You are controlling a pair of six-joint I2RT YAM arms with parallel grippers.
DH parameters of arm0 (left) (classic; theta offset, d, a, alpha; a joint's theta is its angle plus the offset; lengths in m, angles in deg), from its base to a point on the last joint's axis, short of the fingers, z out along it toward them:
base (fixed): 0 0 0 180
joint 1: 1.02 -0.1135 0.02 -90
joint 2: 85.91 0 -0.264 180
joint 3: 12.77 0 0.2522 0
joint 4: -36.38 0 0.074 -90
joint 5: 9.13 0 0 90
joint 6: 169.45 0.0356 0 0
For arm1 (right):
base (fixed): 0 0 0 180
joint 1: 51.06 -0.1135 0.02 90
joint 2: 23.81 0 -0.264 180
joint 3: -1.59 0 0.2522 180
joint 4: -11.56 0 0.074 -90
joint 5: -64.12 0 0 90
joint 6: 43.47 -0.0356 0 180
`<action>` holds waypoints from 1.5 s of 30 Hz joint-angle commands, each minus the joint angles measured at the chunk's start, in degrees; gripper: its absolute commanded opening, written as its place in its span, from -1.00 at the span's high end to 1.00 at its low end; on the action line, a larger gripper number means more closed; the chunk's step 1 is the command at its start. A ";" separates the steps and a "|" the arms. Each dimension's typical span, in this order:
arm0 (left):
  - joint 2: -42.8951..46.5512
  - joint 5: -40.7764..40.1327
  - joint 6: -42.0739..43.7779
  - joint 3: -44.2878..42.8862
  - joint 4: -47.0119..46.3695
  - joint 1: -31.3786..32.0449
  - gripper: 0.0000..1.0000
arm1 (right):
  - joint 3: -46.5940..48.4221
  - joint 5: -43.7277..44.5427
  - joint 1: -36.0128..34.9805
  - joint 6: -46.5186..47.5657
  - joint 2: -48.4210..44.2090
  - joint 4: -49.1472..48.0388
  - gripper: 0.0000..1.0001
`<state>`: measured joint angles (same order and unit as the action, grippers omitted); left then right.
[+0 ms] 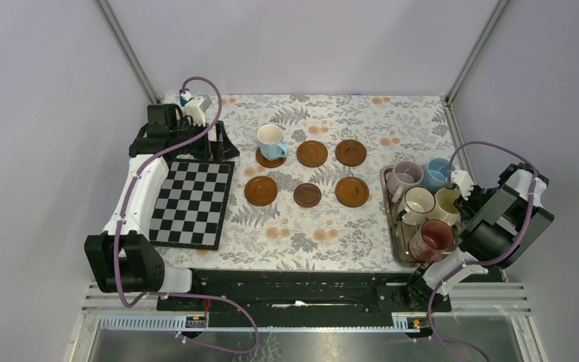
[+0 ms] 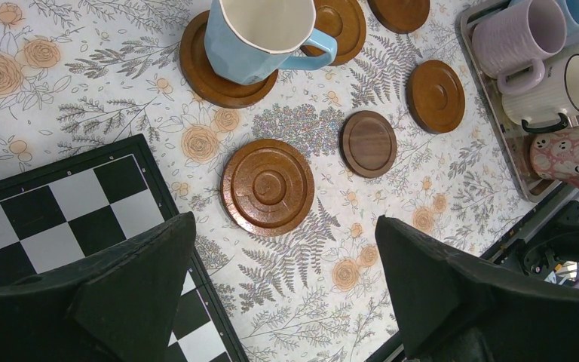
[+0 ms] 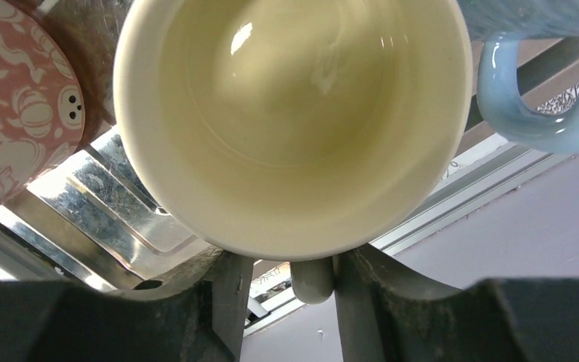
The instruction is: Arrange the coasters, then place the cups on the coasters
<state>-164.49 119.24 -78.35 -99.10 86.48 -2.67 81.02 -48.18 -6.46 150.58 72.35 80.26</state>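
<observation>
Six wooden coasters lie in two rows of three on the floral cloth; the front-left one (image 1: 261, 190) (image 2: 268, 186) is nearest my left gripper. A light blue cup (image 1: 271, 141) (image 2: 256, 38) stands on the back-left coaster (image 1: 271, 158). The other cups stand in the grey tray (image 1: 389, 219): lilac (image 1: 405, 177), light blue (image 1: 437, 172), white-cream (image 1: 419, 204), yellow-cream (image 1: 446, 205) (image 3: 294, 113) and pinkish red (image 1: 431, 240). My right gripper (image 1: 461, 190) (image 3: 292, 271) straddles the yellow-cream cup's handle (image 3: 313, 280); one finger touches it, a gap shows beside the other. My left gripper (image 1: 215, 147) (image 2: 285, 226) hangs open and empty.
A black-and-white chequered board (image 1: 190, 202) (image 2: 45, 219) lies on the left under my left arm. The tray's metal floor (image 3: 113, 211) shows beside the yellow-cream cup, with the pinkish red cup (image 3: 15, 113) and the light blue cup (image 3: 543, 105) close on either side.
</observation>
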 commanded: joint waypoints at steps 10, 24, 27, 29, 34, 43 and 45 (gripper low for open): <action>0.59 -0.09 -0.40 -0.20 -2.31 0.06 -0.98 | -1.21 -4.68 4.44 -0.93 -0.65 0.78 0.48; 0.21 0.53 -0.75 -0.67 -2.32 0.06 -0.98 | 4.15 -7.81 6.96 -4.78 -7.56 7.89 1.00; 0.10 0.49 -0.75 -0.67 -2.35 0.02 -0.98 | 6.66 -9.43 7.08 -6.14 -8.44 10.03 1.00; 0.02 0.40 -0.75 -0.72 -2.34 0.09 -0.98 | 8.01 -10.28 7.16 -6.71 -9.03 11.19 1.00; -0.48 0.70 -0.92 -1.09 -2.33 0.07 -0.98 | 7.89 -11.02 7.16 -6.89 -10.74 10.84 1.00; -0.95 1.33 -0.93 -1.67 -2.33 0.02 -0.98 | 15.79 -16.81 7.17 -10.65 -11.08 15.74 1.00; -0.82 1.67 -1.00 -1.58 -2.32 0.07 -0.98 | 18.26 -19.54 7.15 -11.48 -10.92 17.81 1.00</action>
<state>-165.48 118.89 -79.12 -99.13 86.45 -2.69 92.61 -57.89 0.49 141.71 64.09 93.06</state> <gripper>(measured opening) 0.989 0.279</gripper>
